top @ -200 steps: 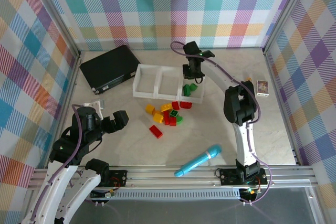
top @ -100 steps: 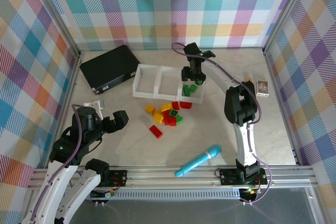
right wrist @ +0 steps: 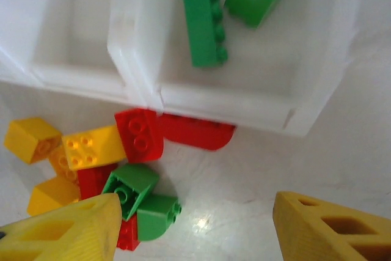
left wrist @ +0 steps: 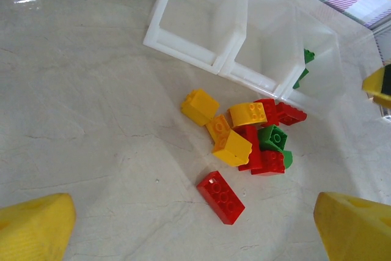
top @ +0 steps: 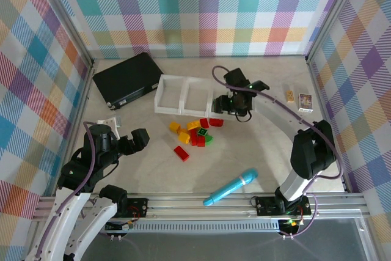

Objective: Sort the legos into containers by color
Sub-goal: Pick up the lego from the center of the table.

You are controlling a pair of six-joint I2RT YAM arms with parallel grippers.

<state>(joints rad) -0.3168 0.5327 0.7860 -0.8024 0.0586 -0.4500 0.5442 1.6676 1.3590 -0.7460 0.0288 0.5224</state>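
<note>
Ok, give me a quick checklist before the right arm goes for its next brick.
1. Right pincer open and empty: ok.
2. Two green bricks inside the right compartment: ok.
3. Middle compartment empty: ok.
4. Loose green brick clear of neighbours: not ok, it touches red bricks.
5. Left pincer open and empty: ok.

The pale marbled table (top: 256, 151) carries a flat black case (top: 127, 80) at far left, with a white three-compartment tray (top: 171, 94) beside it. Red, yellow and green legos (top: 195, 134) lie heaped just before the tray, one red brick (top: 181, 153) slightly apart; a blue stick (top: 231, 187) lies nearer the front edge.
</note>
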